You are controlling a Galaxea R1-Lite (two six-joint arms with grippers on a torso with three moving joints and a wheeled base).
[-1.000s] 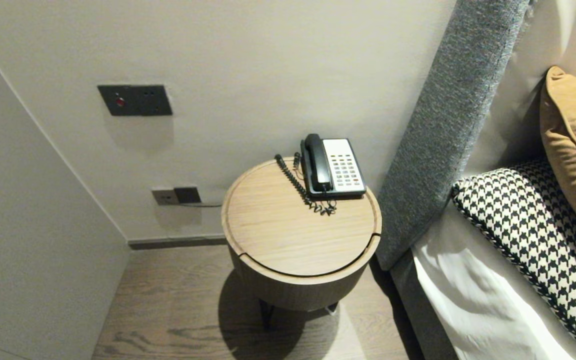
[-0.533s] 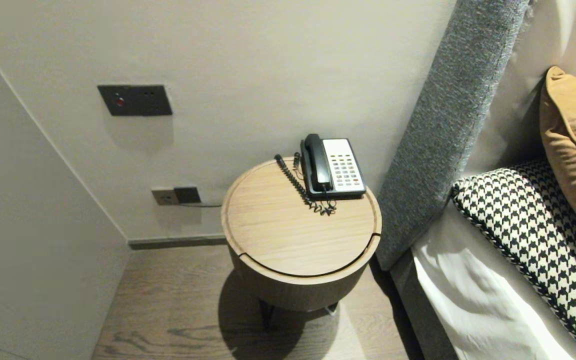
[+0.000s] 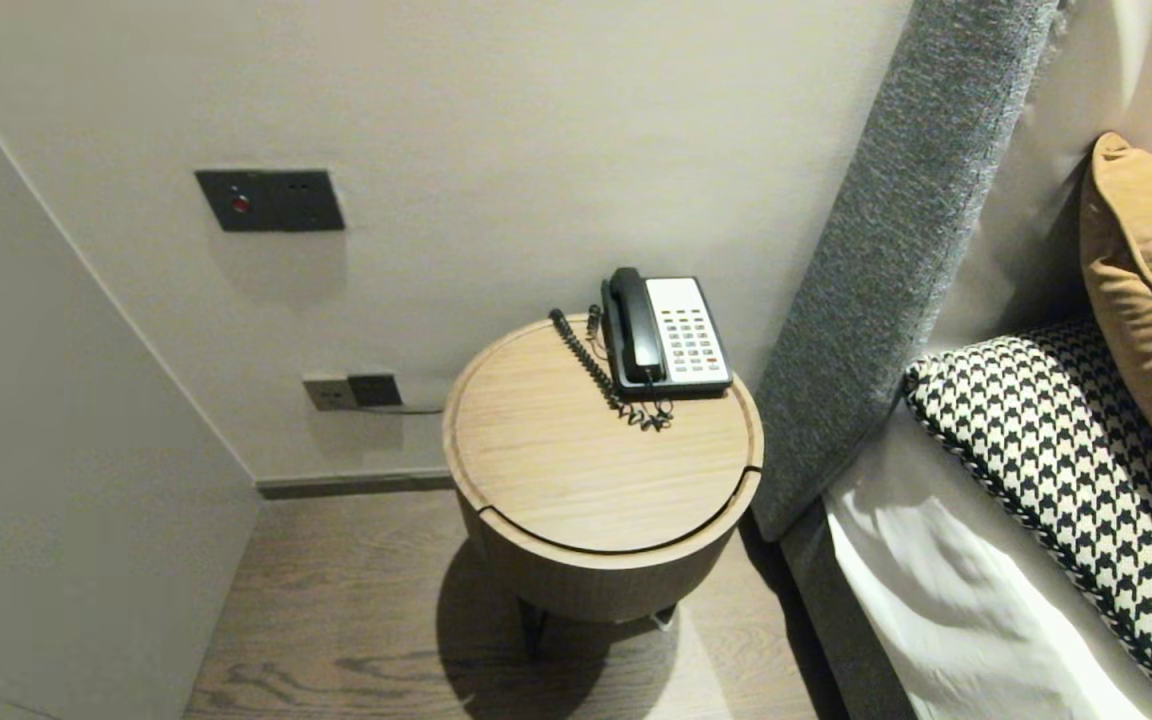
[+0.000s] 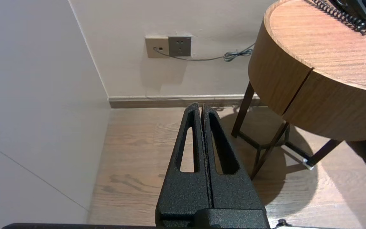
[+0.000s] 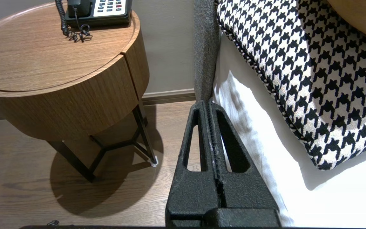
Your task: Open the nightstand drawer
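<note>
Although neither arm enters the head view, each wrist view shows its own gripper. Left gripper (image 4: 201, 105): fingers pressed together, empty, held low over the floor (image 4: 138, 165) near the wall corner, left of the table (image 4: 313, 105) and clear of it. Right gripper (image 5: 209, 102): fingers likewise pressed together, empty, held low between table and bed, its tips near the foot of the headboard (image 5: 206, 63) and the edge of the sheet (image 5: 329, 197); contact with either cannot be told.

Table: round, wooden, on dark legs, set against the wall just beside the headboard. Phone (image 3: 671, 340): at the back right of the tabletop, near the wall, keypad up, handset (image 3: 636, 325) seated on its left side. Cord (image 3: 596, 365): coiled, lying on the tabletop left of the phone and curling round its front corner.

Pillow (image 3: 1066, 450): houndstooth, on the sheet, with a tan cushion (image 3: 1151, 290) behind it. Socket (image 3: 351, 390): low on the wall, left of the table; dark switch panel (image 3: 269, 200) above it.
</note>
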